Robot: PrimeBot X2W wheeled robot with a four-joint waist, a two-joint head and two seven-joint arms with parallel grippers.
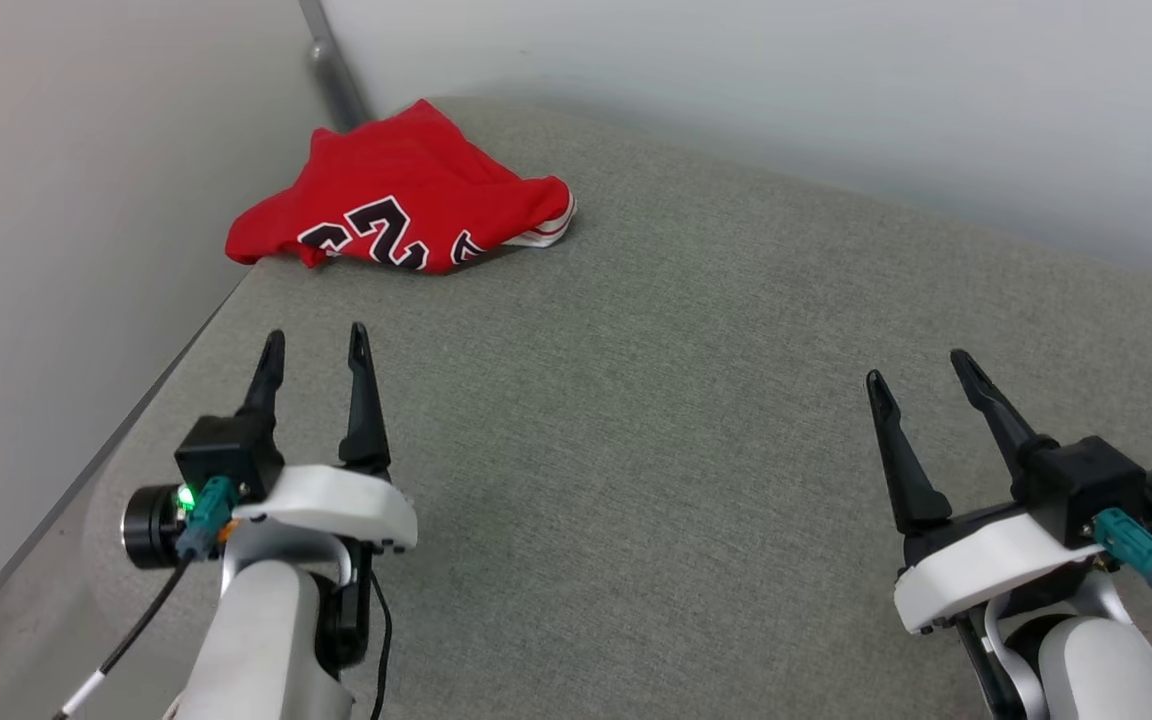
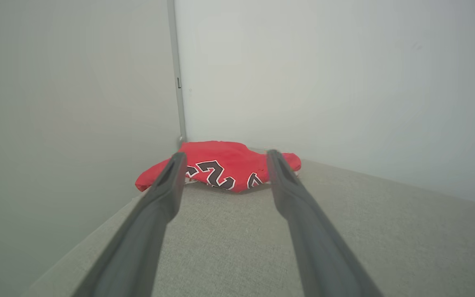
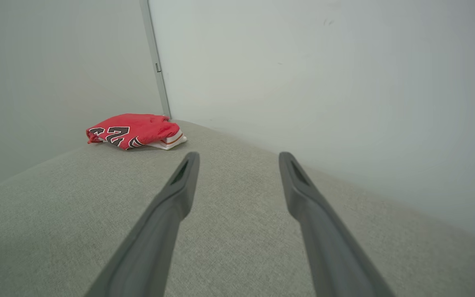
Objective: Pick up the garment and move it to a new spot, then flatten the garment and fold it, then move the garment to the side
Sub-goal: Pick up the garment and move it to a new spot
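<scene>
We see the garment [image 1: 406, 195] lying in a crumpled heap in the far left corner of the grey cloth top [image 1: 636, 420]. It is red, with black numbers outlined in white on the side facing us. A white sleeve end with red stripes pokes out at its right side. Its left tip reaches the left edge of the top, right by the left wall [image 1: 76, 200]. Its back part sits close to the grey corner strip [image 1: 336, 75], where that wall meets the back wall [image 1: 786, 90].

The left edge of the top runs along the left wall and curves round near our left gripper [image 1: 316, 332]. The far edge runs along the back wall, slanting off to the right.

Our left gripper hangs over the near left part of the top, close to that left edge. Its two dark fingers are spread apart and hold nothing. In the left wrist view the fingers point straight at the garment, with a stretch of grey top between the tips and the cloth.

Our right gripper [image 1: 917, 366] hangs over the near right part, well apart from the garment. Its fingers are spread wide too, and they hold nothing.

A big open stretch of grey top lies between the two grippers, and from the garment out to the right.
</scene>
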